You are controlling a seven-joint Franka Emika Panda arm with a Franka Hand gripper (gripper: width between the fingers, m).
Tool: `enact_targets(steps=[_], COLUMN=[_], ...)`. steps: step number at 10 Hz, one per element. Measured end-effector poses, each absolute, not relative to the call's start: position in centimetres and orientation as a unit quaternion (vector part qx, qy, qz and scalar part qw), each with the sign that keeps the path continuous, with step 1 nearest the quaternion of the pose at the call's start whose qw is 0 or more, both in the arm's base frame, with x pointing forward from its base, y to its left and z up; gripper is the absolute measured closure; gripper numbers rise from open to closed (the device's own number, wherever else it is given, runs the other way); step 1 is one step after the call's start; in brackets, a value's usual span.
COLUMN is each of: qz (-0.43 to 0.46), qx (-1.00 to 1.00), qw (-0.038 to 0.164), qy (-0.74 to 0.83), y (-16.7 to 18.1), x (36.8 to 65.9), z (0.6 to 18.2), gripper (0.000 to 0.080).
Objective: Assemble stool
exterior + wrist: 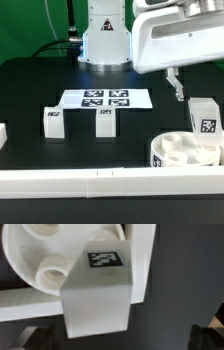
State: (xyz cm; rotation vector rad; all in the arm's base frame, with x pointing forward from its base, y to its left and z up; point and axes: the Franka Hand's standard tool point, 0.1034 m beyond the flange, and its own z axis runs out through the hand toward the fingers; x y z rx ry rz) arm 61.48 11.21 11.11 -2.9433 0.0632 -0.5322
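The round white seat disc (183, 152) lies near the front rail at the exterior view's right, its recessed sockets facing up (45, 249). One tagged white leg (205, 117) stands upright at the disc's far right rim; up close that leg (98, 291) reaches out from the disc toward my jaws. My gripper (176, 88) hangs above and behind this leg. In the wrist view the gripper (120, 338) is open, its dark fingers (34, 338) standing well apart on either side of the leg's end without touching it. Two more tagged legs (54, 121) (105, 122) stand apart mid-table.
The marker board (105, 99) lies flat behind the two loose legs. A long white rail (100, 184) runs along the table's front edge, and another white piece (3, 134) shows at the left edge. The robot base (105, 40) stands at the back.
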Motion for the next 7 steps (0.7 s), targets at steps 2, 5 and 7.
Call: enact_targets(steps=[2, 5, 7], qz=[-0.165, -0.053, -0.004], qx=[-0.983, -0.996, -0.997], qw=[0.075, 0.076, 0.080], qy=[0.020, -0.001, -0.005], y=[11.3, 10.9, 11.1], x=[61.3, 60.3, 60.3], z=[11.0, 10.4, 10.4], gripper=[0.0150, 0.0150, 0.0150])
